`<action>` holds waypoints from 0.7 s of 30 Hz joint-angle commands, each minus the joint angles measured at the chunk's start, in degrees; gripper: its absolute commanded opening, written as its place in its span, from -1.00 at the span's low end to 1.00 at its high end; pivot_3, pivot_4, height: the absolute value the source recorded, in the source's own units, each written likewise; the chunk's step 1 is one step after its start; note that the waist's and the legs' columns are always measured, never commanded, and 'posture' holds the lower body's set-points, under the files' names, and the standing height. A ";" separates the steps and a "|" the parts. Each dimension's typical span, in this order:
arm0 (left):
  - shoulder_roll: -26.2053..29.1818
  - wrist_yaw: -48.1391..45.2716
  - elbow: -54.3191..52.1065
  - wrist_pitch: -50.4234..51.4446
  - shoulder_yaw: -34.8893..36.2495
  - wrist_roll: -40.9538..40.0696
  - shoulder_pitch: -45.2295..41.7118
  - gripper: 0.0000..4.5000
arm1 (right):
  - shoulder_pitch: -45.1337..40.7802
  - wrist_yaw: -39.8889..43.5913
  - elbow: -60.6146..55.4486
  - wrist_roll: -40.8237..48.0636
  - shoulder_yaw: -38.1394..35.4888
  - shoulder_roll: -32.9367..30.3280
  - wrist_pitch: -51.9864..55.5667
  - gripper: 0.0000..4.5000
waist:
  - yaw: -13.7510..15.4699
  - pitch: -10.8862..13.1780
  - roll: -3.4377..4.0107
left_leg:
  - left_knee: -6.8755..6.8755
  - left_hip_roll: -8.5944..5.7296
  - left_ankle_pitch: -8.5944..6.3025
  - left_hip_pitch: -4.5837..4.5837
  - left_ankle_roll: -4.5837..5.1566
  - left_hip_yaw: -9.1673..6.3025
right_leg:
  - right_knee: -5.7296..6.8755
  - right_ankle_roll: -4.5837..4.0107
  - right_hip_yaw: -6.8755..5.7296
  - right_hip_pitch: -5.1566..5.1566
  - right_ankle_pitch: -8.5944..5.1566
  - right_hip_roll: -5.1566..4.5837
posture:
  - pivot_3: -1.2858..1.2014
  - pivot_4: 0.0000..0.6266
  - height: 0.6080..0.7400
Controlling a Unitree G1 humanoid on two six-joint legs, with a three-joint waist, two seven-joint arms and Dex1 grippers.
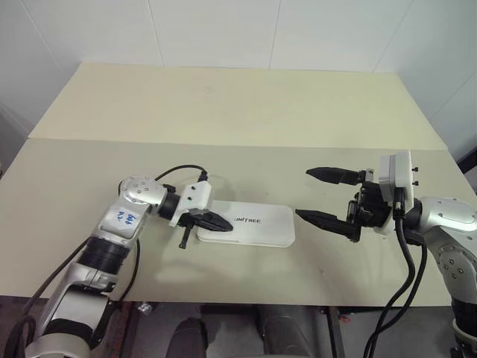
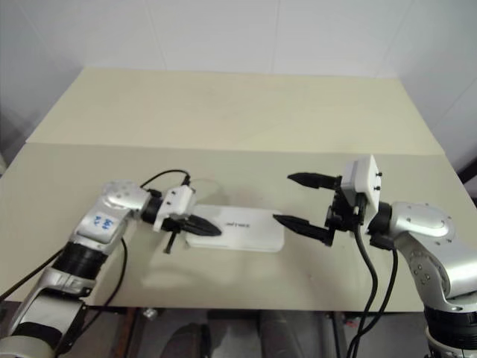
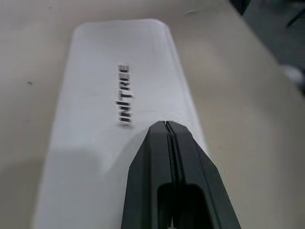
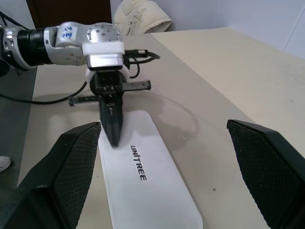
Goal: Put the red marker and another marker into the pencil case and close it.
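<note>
The pencil case (image 1: 257, 224) lies closed and flat on the near half of the table, white with black UNITREE lettering (image 3: 124, 95) on its lid. My left gripper (image 1: 223, 224) is shut with nothing between its fingers. Its tip (image 4: 113, 140) sits at the lid's left end, touching it or just above it. My right gripper (image 1: 303, 193) hovers open just off the case's right end, pointing left toward it, and its wide fingers (image 4: 71, 162) frame the case. The red marker and another marker are out of view.
The beige table (image 1: 223, 104) has a seam (image 1: 89, 140) running across between its near and far halves. Its front edge (image 1: 223, 302) runs close below the case. A black cable (image 1: 175, 171) loops off the left wrist.
</note>
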 commanded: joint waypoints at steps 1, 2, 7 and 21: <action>4.34 1.05 -3.55 2.51 8.21 -4.82 -0.43 -0.82 | -0.55 2.63 2.42 -0.65 -1.99 -1.77 -3.04 1.00 | 0.07 0.00 0.01 | 0.00 0.01 0.00 -0.01 0.00 -0.02 | 0.01 0.00 -0.02 -0.01 0.00 0.01 | 0.03 -0.52 1.00; 5.64 1.47 -3.10 3.66 9.90 -5.66 -0.13 -0.71 | -0.87 3.35 3.57 -1.26 -2.08 -2.06 -4.12 1.00 | 0.10 0.00 0.01 | 0.00 0.01 0.00 0.00 0.00 -0.02 | 0.01 -0.01 -0.02 0.00 0.00 0.00 | 0.03 -0.52 1.00; 9.89 4.70 -2.10 4.28 17.13 -6.50 5.10 0.04 | -2.35 5.91 9.58 -4.10 -2.67 -3.06 -9.34 1.00 | 0.02 0.00 0.02 | 0.00 0.01 0.00 0.02 0.00 0.04 | -0.03 -0.03 -0.01 0.01 -0.01 -0.03 | 0.03 -0.52 1.00; 8.51 11.76 -3.75 -0.54 23.58 -7.70 12.21 0.99 | 2.57 11.39 13.31 -6.70 -3.39 -5.79 -13.51 1.00 | 0.30 0.01 0.01 | -0.05 0.01 -0.01 0.00 -0.01 0.06 | -0.05 -0.11 -0.06 0.00 -0.06 -0.08 | 0.03 -0.52 1.00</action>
